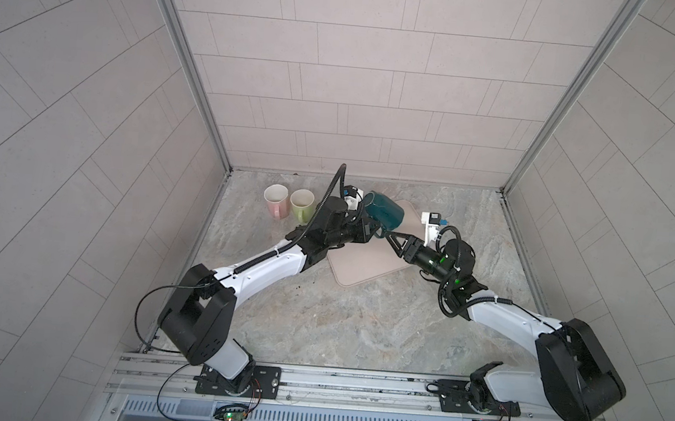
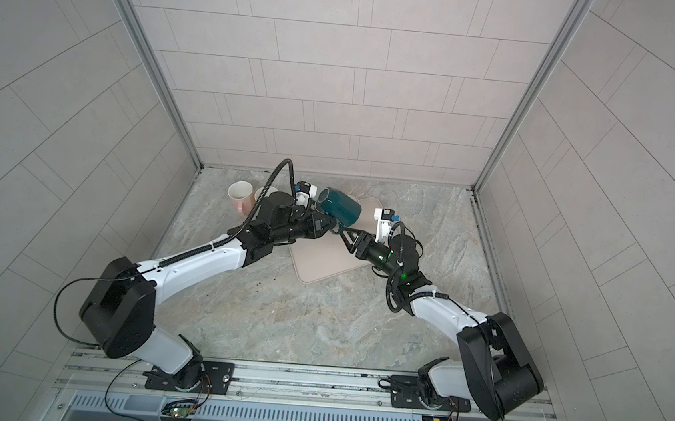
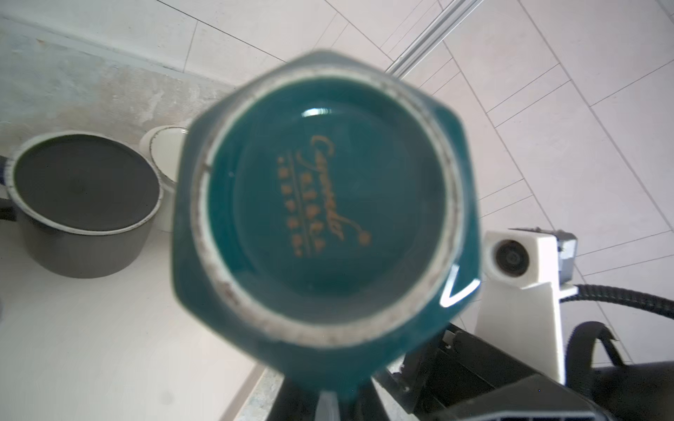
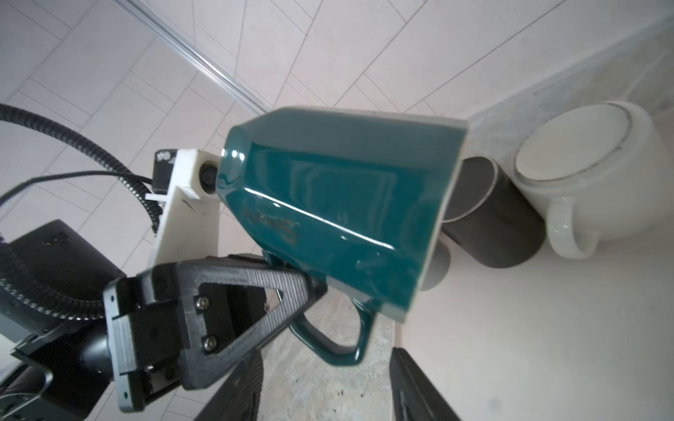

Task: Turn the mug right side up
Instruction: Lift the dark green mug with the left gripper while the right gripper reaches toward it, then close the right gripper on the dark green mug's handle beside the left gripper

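Observation:
The teal mug [image 1: 383, 213] [image 2: 340, 209] hangs tilted on its side above the beige mat [image 1: 364, 264], mouth toward the right. My left gripper [image 1: 374, 232] [image 2: 331, 228] is shut on the mug's handle close to the body. In the left wrist view the mug's base [image 3: 321, 204] with gold print fills the picture, and the gripper [image 3: 328, 401] is mostly hidden behind it. My right gripper [image 1: 388, 241] [image 4: 324, 397] is open; its fingers [image 4: 412, 386] stand on either side of the handle's loop [image 4: 335, 346], apart from it.
A pink mug [image 1: 276, 200] and a green mug [image 1: 302, 205] stand upright at the back left. On the mat's far side a grey mug [image 4: 492, 218] and a white mug [image 4: 591, 175] sit upside down. The back wall is close behind.

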Robot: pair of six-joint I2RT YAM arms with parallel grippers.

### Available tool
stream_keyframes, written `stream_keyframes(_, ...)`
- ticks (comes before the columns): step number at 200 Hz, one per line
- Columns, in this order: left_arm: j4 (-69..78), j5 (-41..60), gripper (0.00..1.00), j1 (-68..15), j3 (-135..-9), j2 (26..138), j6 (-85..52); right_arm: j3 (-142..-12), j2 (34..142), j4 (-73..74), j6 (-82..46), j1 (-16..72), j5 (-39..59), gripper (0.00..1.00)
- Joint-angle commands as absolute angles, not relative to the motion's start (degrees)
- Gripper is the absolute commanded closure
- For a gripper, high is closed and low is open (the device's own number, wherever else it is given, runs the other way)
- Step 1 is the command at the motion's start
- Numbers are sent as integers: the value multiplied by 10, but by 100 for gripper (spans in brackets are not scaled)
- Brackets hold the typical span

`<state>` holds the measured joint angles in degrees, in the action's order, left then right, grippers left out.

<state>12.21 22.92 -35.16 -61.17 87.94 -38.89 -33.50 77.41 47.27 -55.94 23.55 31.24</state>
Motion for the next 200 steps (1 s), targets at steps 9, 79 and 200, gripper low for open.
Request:
stream_keyframes(9,236,275,100,-352,-607,844,-412,-351,798,557,-595,233,337,53)
stream_keyframes(79,261,302,100,-346,-603,814,-443,-367,820,616,-630,230,359,62)
stream_keyframes(200,214,279,100,-336,-616,786,-398,-358,727,481,-563,227,372,55)
